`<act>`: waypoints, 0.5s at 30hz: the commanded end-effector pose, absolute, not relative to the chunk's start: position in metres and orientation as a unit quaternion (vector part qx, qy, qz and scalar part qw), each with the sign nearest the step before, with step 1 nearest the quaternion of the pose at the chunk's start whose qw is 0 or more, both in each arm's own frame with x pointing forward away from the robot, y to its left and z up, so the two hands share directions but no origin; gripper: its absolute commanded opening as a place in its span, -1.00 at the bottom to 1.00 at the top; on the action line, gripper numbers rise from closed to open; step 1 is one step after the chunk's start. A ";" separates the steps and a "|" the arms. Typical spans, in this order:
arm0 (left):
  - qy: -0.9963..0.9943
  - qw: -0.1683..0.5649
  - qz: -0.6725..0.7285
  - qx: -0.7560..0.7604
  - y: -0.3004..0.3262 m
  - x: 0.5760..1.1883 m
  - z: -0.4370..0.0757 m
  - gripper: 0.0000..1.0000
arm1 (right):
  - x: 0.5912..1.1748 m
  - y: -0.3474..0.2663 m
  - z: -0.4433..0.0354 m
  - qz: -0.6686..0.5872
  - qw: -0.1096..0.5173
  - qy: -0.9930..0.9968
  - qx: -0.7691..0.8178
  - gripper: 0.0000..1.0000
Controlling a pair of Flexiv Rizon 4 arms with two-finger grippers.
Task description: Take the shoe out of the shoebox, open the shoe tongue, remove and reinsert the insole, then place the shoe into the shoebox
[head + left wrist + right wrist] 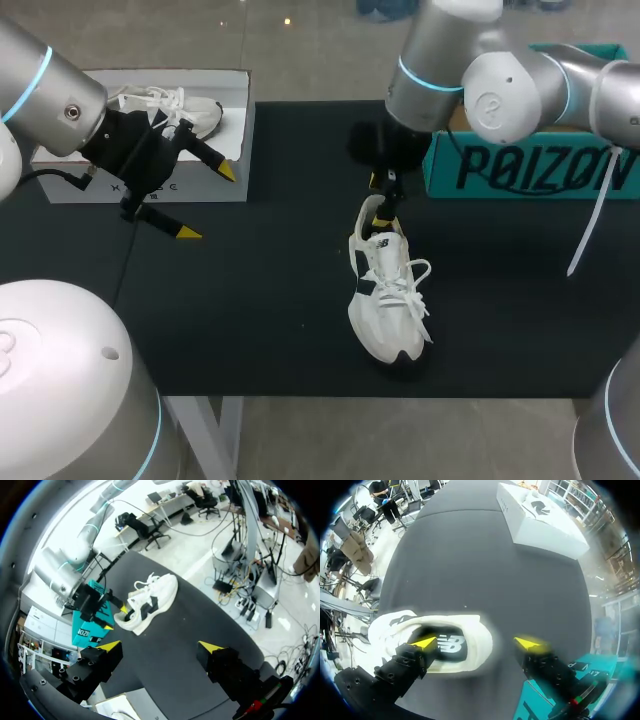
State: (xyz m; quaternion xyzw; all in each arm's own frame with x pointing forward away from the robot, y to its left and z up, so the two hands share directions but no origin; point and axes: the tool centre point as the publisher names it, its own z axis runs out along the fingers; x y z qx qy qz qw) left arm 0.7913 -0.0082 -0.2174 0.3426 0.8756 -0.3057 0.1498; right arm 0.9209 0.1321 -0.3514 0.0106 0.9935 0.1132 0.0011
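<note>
A white lace-up sneaker [388, 300] lies on the middle of the black cloth-covered table [270, 310], toe toward the near edge and heel toward the far side. The right gripper [385, 205] is at the heel, with 1 finger over the sneaker's mouth and the other outside it, beside the heel. Just right of that gripper, at the far right, stands a teal cardboard box [530, 165]. At the far left sits a lidless white cardboard shoebox [150, 175] with a 2nd white sneaker [172, 106] in it. The left gripper [207, 202] is just before this shoebox, well apart from the sneaker on the table.
</note>
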 end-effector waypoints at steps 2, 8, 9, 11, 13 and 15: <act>0.876 0.149 -0.303 0.343 -0.008 0.791 -0.217 1.00 | 0.926 0.139 -0.356 0.107 -0.001 0.994 0.011 1.00; 0.876 0.149 -0.303 0.343 -0.008 0.791 -0.217 1.00 | 0.930 0.137 -0.356 0.104 0.002 0.994 0.015 0.65; 0.876 0.149 -0.303 0.343 -0.008 0.791 -0.217 1.00 | 0.931 0.136 -0.356 0.104 0.002 0.994 0.015 0.66; 0.876 0.149 -0.303 0.343 -0.008 0.791 -0.217 1.00 | 0.931 0.135 -0.356 0.101 0.003 0.995 0.017 0.65; 0.876 0.149 -0.303 0.343 -0.008 0.791 -0.217 1.00 | 0.931 0.133 -0.356 0.101 0.003 0.995 0.018 0.58; 0.876 0.149 -0.303 0.343 -0.008 0.791 -0.217 1.00 | 0.931 0.133 -0.356 0.099 0.003 0.995 0.019 0.43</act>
